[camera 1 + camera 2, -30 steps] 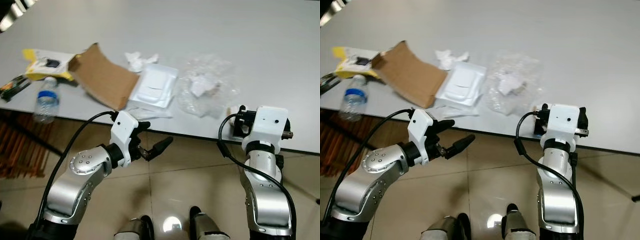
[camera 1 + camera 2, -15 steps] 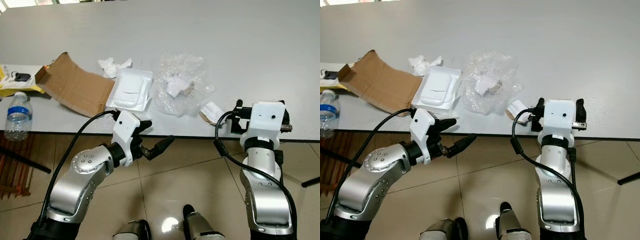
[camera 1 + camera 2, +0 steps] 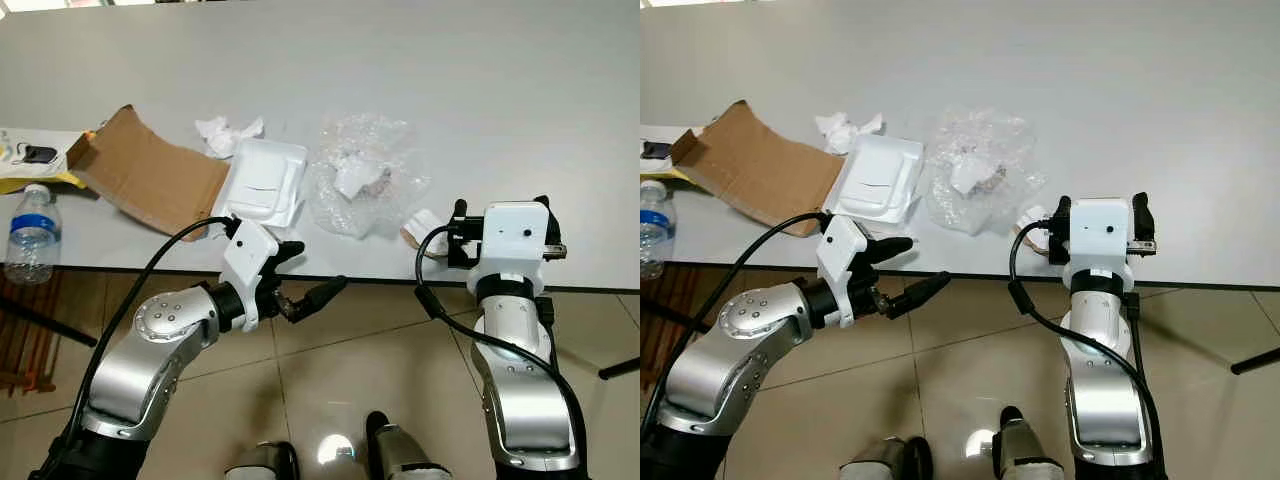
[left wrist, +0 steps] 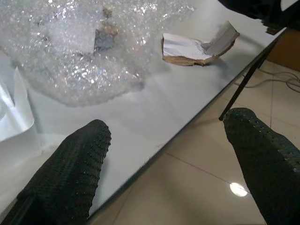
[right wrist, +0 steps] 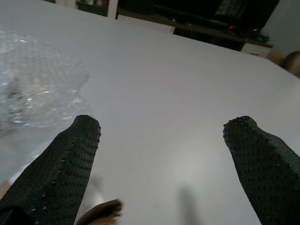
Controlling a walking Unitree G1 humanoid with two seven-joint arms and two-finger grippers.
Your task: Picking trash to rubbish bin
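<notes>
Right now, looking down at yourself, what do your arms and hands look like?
Two silver metal arms with rounded, bolted joints, each ending in a boxy white wrist block. A black cable loops along each. The left hand and right hand each have two long black fingers with a dotted, grippy surface.

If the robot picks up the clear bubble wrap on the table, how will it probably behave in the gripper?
The bubble wrap looks thin and crumpled, so it is probably very light and floppy and would sag around the fingers. Its glossy film may slip unless pinched firmly. A white scrap lies on or in it and might fall out. The right gripper is open above the table.
</notes>
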